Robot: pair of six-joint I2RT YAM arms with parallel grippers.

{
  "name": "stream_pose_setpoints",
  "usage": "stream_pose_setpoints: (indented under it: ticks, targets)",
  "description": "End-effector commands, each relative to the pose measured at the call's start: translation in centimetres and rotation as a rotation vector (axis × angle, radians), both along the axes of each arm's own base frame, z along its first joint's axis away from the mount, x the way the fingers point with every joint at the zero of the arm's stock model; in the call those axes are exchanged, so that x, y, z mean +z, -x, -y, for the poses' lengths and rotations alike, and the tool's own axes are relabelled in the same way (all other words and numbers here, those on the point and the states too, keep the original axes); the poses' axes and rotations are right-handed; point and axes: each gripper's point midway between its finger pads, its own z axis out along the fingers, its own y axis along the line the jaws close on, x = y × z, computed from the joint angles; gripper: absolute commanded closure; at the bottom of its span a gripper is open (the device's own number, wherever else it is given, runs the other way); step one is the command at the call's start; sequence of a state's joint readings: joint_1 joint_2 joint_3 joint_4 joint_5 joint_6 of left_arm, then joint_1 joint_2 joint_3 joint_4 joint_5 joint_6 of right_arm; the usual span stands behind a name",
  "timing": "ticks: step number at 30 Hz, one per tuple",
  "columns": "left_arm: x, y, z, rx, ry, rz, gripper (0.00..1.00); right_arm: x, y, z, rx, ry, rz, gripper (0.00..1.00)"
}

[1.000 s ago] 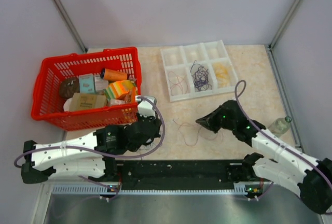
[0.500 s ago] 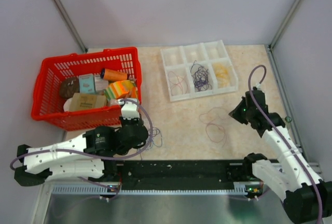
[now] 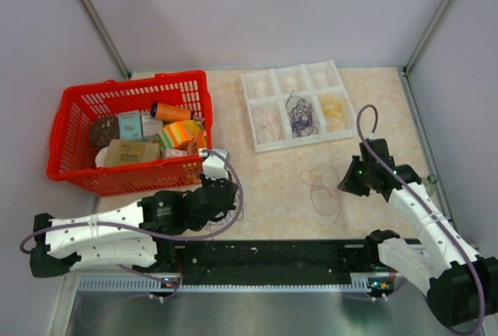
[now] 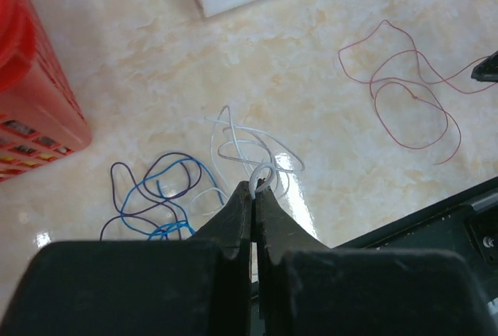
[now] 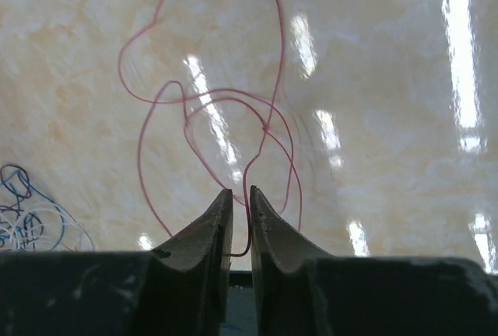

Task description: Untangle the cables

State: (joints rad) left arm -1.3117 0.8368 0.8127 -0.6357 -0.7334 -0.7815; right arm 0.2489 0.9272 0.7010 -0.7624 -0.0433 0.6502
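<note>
Your red cable (image 3: 320, 184) lies flat on the desk (image 3: 272, 169) in loose open loops, one end running between the slightly parted right fingers (image 5: 204, 231). Your white cable (image 4: 249, 145) curls against a blue-and-purple tangle (image 4: 152, 196), one loop pinched at the tips of the left fingers (image 4: 233, 215). A dark purple bundle (image 3: 300, 116) sits in the tray's (image 3: 303, 141) near middle compartment.

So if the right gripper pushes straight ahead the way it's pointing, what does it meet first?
The red cable: its loops lie right ahead of the right gripper, then bare tabletop; depth is unclear.
</note>
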Motion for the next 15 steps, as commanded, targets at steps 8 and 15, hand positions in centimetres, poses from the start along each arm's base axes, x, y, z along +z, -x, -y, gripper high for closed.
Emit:
stream_pose_setpoints:
  ticks: [8,15]
  targets:
    - [1.1,0.5,3.7,-0.108,0.100,0.004,1.00,-4.3,5.3,0.2,-0.045,0.009,-0.237,0.18]
    - [1.1,0.6,3.2,-0.108,0.129,0.013,1.00,-6.0,3.5,-0.2,-0.103,-0.005,-0.221,0.23]
